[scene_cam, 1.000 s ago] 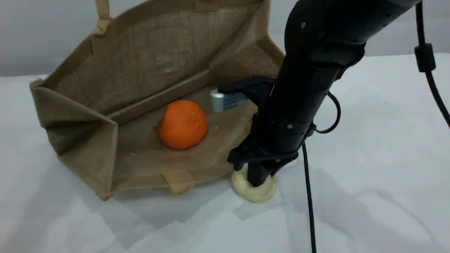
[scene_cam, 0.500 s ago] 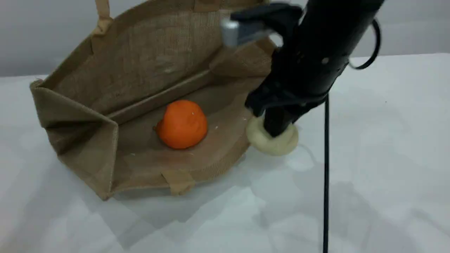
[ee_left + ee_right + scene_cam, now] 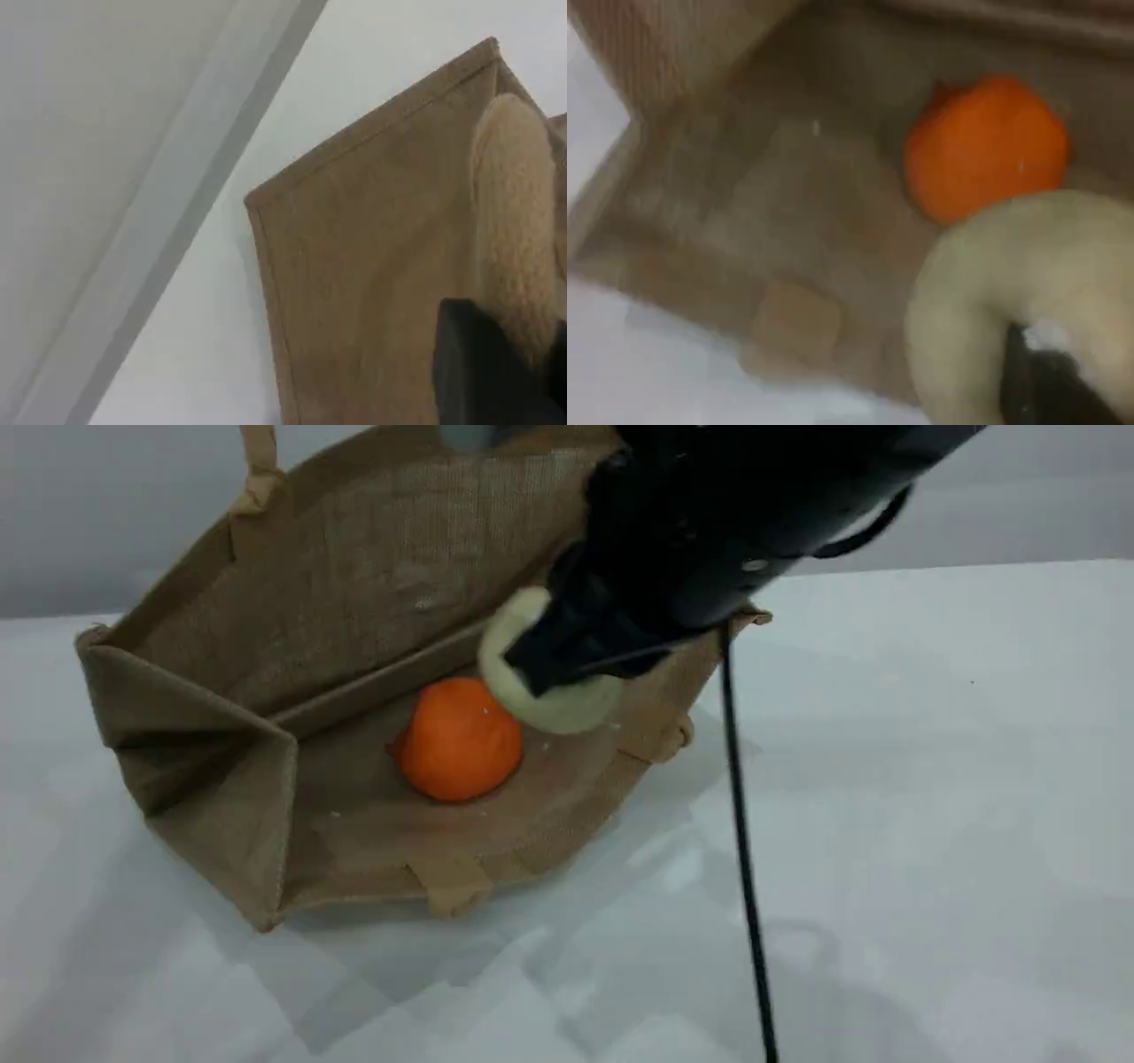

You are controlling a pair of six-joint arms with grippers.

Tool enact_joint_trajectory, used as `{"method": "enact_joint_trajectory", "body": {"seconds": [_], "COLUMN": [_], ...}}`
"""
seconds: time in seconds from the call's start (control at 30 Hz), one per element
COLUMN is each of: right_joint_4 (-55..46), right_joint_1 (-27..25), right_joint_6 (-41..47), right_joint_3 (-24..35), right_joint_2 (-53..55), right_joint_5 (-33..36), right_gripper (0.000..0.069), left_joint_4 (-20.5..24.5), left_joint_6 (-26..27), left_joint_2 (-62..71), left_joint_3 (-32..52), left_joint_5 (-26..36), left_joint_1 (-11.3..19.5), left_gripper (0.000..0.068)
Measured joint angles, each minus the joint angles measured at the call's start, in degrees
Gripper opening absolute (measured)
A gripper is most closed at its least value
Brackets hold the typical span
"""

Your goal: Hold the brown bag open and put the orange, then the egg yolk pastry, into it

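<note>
The brown bag [image 3: 354,602] lies on its side with its mouth held wide toward the camera. Inside it rests the orange [image 3: 456,740], which the right wrist view shows just beyond the pastry as the orange [image 3: 983,146]. My right gripper [image 3: 558,660] is shut on the egg yolk pastry [image 3: 567,704] and hangs over the bag's inner floor, just right of the orange. The right wrist view shows the pastry [image 3: 1010,274] squeezed at my right gripper [image 3: 1050,376]. My left gripper [image 3: 496,372], outside the scene view, is shut on the bag's beige handle [image 3: 514,230].
A black cable [image 3: 744,850] hangs from the right arm down in front of the white table [image 3: 930,779]. The bag's lower handle tab [image 3: 452,886] lies at the near edge. A grey wall stands behind the bag.
The right gripper lifted the pastry off the table in front of the bag and carried it up and left, over the bag's open inside. The orange stayed put.
</note>
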Motion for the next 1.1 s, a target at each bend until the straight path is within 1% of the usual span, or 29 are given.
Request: {"method": "enact_joint_trajectory", "body": {"seconds": [0.1,0.2,0.47,0.53,0.6,0.7,0.77,0.8,1.0,1.07,1.1], "right_joint_4": [2.3,3.0,2.8,2.8,2.8,3.1,4.2,4.3,4.3,4.1,4.1], "right_joint_1": [-0.1,-0.1,-0.1,-0.1,-0.1,-0.1,-0.1,-0.1,-0.1,-0.1,-0.1], "right_joint_6": [0.0,-0.5,-0.6,-0.6,-0.6,-0.5,-0.2,-0.2,-0.2,-0.2,-0.2], "right_joint_3": [-2.6,-5.7,-15.9,-18.3,-20.5,-22.4,-23.0,-23.2,-23.2,-23.1,-23.1], "right_joint_2": [2.3,5.4,15.0,17.0,19.0,19.9,19.7,19.6,19.3,18.9,18.6], "right_joint_5": [-2.5,-0.8,0.5,1.9,2.7,2.8,3.1,3.4,5.3,6.8,7.6], "right_gripper": [0.004,0.004,0.004,0.004,0.0041,0.0065,0.0116,0.0157,0.0467,0.0524,0.054], "left_joint_4": [-0.1,-0.2,-0.4,-0.4,-1.1,-1.8,-1.8,-1.8,-1.8,-1.8,-1.8], "left_joint_6": [0.0,0.0,0.0,0.0,0.0,0.0,0.0,0.0,0.1,0.1,0.1], "left_joint_2": [0.0,0.0,0.0,0.0,0.0,0.0,0.0,0.0,0.0,0.0,0.0], "left_joint_3": [0.0,0.0,0.0,0.0,0.0,0.0,0.0,0.0,0.0,0.0,0.0], "left_joint_5": [0.0,0.0,0.0,0.0,0.0,0.0,0.0,0.0,0.0,0.0,0.0], "left_joint_1": [0.0,0.0,0.0,0.0,0.0,0.0,0.0,0.0,0.0,0.0,0.0], "left_gripper": [0.0086,0.0086,0.0086,0.0086,0.0086,0.0086,0.0086,0.0086,0.0086,0.0086,0.0086]}}
